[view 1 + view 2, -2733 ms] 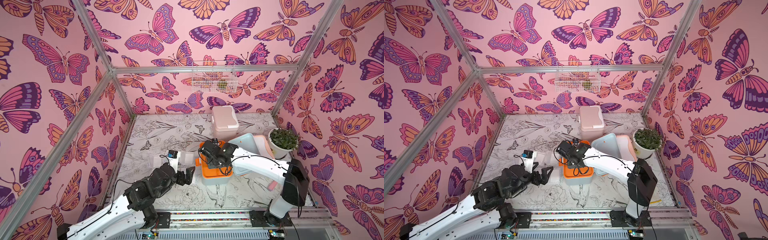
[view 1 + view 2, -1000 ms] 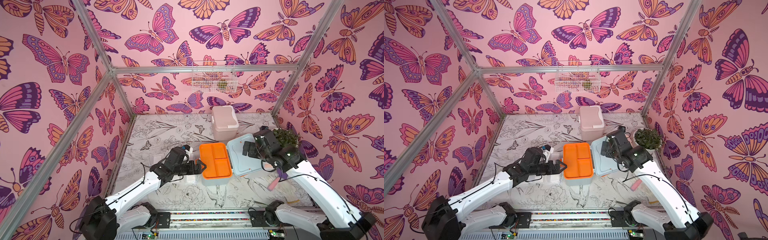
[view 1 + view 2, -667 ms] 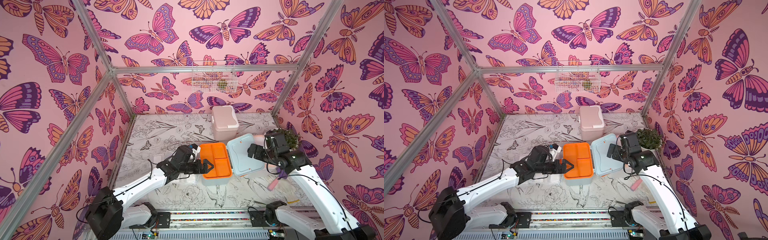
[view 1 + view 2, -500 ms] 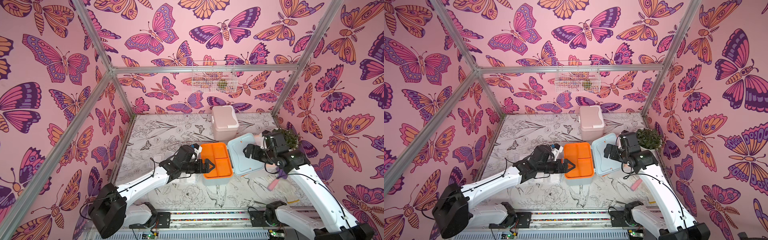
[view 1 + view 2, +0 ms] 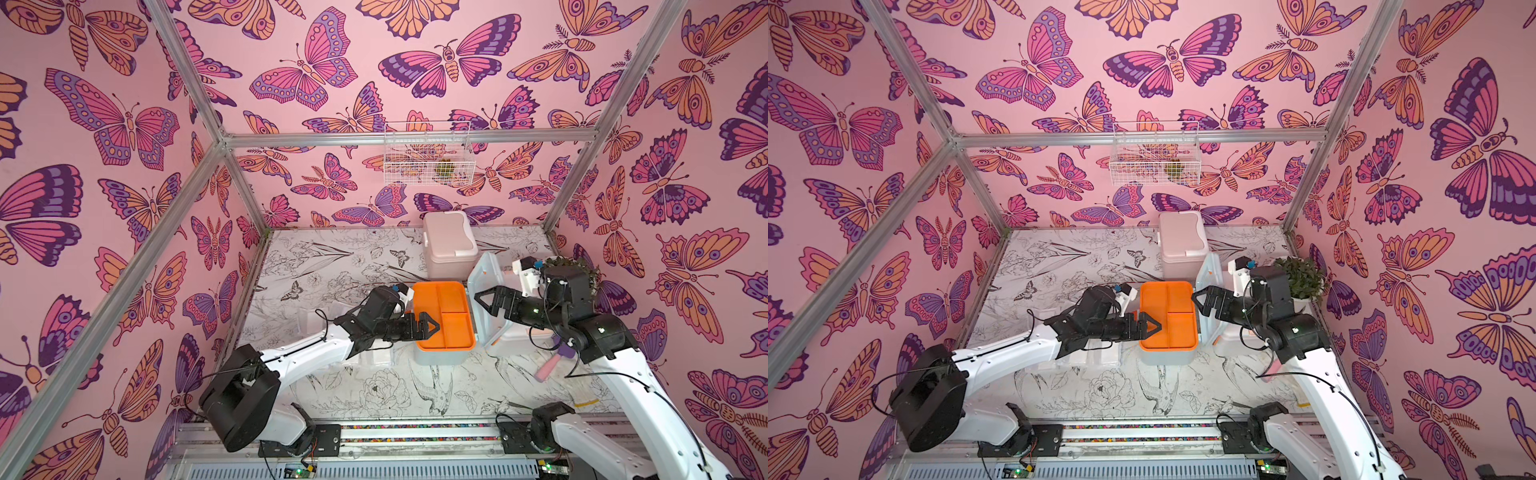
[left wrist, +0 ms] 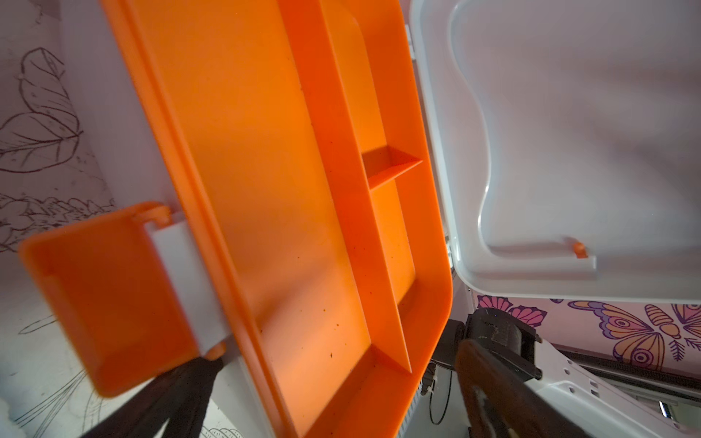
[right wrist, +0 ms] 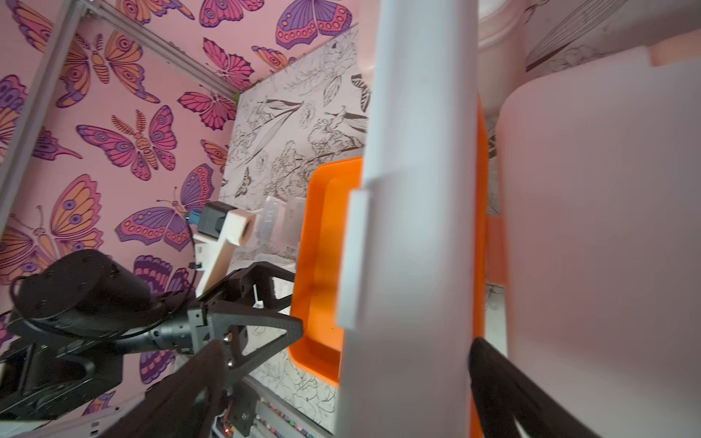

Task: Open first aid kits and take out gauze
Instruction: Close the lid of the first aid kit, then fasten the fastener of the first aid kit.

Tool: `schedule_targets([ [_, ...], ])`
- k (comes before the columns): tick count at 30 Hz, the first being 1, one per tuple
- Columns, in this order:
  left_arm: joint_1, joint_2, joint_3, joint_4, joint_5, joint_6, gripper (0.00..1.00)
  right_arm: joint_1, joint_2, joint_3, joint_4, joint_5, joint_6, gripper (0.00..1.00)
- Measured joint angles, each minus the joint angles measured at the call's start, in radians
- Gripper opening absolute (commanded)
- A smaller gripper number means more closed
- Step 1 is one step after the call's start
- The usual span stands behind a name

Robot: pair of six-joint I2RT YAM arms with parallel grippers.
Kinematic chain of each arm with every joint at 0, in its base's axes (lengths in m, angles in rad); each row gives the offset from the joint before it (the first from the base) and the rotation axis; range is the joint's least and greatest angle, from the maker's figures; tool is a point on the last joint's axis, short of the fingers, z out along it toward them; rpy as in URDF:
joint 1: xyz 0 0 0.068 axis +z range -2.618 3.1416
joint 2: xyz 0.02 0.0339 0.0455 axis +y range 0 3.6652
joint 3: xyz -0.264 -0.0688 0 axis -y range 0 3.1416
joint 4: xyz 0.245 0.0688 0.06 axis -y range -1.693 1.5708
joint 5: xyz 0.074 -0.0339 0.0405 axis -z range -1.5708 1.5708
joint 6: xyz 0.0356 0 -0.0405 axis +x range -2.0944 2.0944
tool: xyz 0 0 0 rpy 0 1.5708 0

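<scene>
**Top views.** The blue-grey plastic case with orange trim (image 5: 440, 358) stands mid-table. Its pale lid (image 5: 482, 274) is swung upright on the side facing my right arm. An orange divided tray (image 5: 451, 299) fills the case mouth, and I see nothing in it.

My left gripper (image 5: 430, 326) hovers at the tray edge opposite the lid, jaws spread, holding nothing. My right gripper (image 5: 488, 299) is at the raised lid, jaws spread wide.

Flat clear gauze packets with white pads (image 5: 309, 321) lie on the floral-print table (image 5: 374, 399) beside the case, partly under my left arm.

The beige-pink boxy case (image 5: 451, 245) at the back is shut. The white case with peach trim (image 5: 513, 338) is mostly hidden behind the lid, so I cannot tell whether it is open.

**Left wrist view.** All tray compartments are bare. The orange latch flap (image 6: 106, 295) hangs loose from the case front. The inside of the lid is bare too.

**Right wrist view.** The lid edge stands between the two fingers, with a clear gap on one side. I read this as straddling, not clamping.

**Progress.**
- Done: one kit is open and some gauze is out on the table.
- Left, in my judgement: lift the tray to check beneath it, open the beige-pink case, and verify the white one.
</scene>
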Motion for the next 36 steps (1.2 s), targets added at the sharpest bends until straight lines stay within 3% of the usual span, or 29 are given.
schedule_targets([
  [4, -0.001, -0.027, -0.027, 0.038, -0.004, -0.004, 1.00, 0.064, 0.010, -0.031, 0.086, -0.083, 0.051, 0.99],
  [8, 0.013, -0.138, -0.109, 0.057, -0.030, -0.011, 1.00, 0.148, 0.046, -0.032, 0.156, -0.125, 0.080, 0.99],
  [14, 0.098, -0.338, -0.217, 0.021, -0.092, -0.019, 1.00, 0.183, 0.084, -0.032, 0.188, -0.123, 0.101, 0.99],
  [19, 0.144, -0.413, -0.236, -0.030, -0.109, -0.018, 1.00, 0.193, 0.109, -0.032, 0.190, -0.085, 0.100, 0.99],
  [24, 0.172, -0.368, -0.236, -0.003, -0.064, -0.022, 1.00, 0.241, 0.167, -0.029, 0.163, 0.005, 0.056, 0.99],
  [31, 0.221, -0.185, -0.208, 0.117, 0.047, -0.053, 1.00, 0.327, 0.269, 0.017, 0.089, 0.173, -0.053, 1.00],
  [34, 0.227, -0.091, -0.176, 0.175, 0.076, -0.061, 1.00, 0.336, 0.299, 0.047, 0.069, 0.198, -0.092, 0.89],
  [36, 0.230, -0.039, -0.160, 0.213, 0.092, -0.068, 1.00, 0.336, 0.323, 0.064, 0.056, 0.214, -0.110, 0.72],
])
